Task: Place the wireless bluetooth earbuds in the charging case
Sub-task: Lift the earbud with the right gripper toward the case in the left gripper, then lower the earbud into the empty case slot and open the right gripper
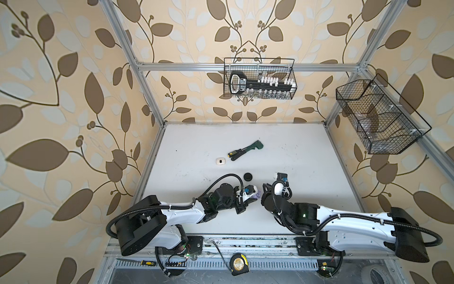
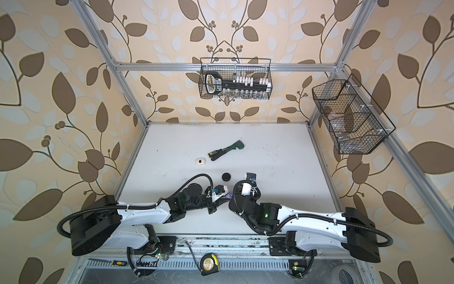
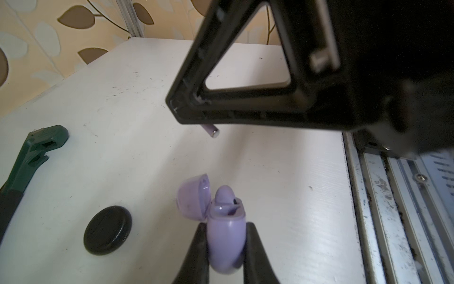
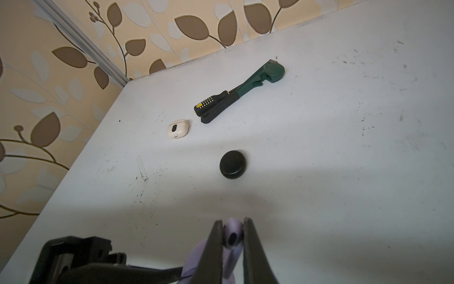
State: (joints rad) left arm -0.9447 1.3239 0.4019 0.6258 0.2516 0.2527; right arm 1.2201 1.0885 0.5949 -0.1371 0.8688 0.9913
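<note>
Our left arm (image 1: pixel 181 211) and right arm (image 1: pixel 344 216) both stretch inward from either side, wrists almost meeting in the middle. Our left hand (image 3: pixel 224 226) is clamped on an open lilac plastic charging case (image 3: pixel 226 236); our right hand (image 4: pixel 233 228) pinches a small lilac earbud (image 4: pixel 233 225) close by.

3 charging cases: lilac case (image 3: pixel 224 246), black case (image 3: pixel 107 230), cream case (image 4: pixel 178 128). 2 lilac earbuds (image 3: pixel 224 196). 1 wrench (image 1: pixel 250 147), 2 screwdrivers (image 1: pixel 233 154), 1 tape measure (image 1: pixel 239 264), 2 wire baskets (image 1: pixel 259 78).

No lettering can be read.
The tape measure (image 1: pixel 240 264) at the near edge and the black tool (image 1: pixel 245 83) in the far basket (image 1: pixel 258 58) carry labels, both too blurred to read.
</note>
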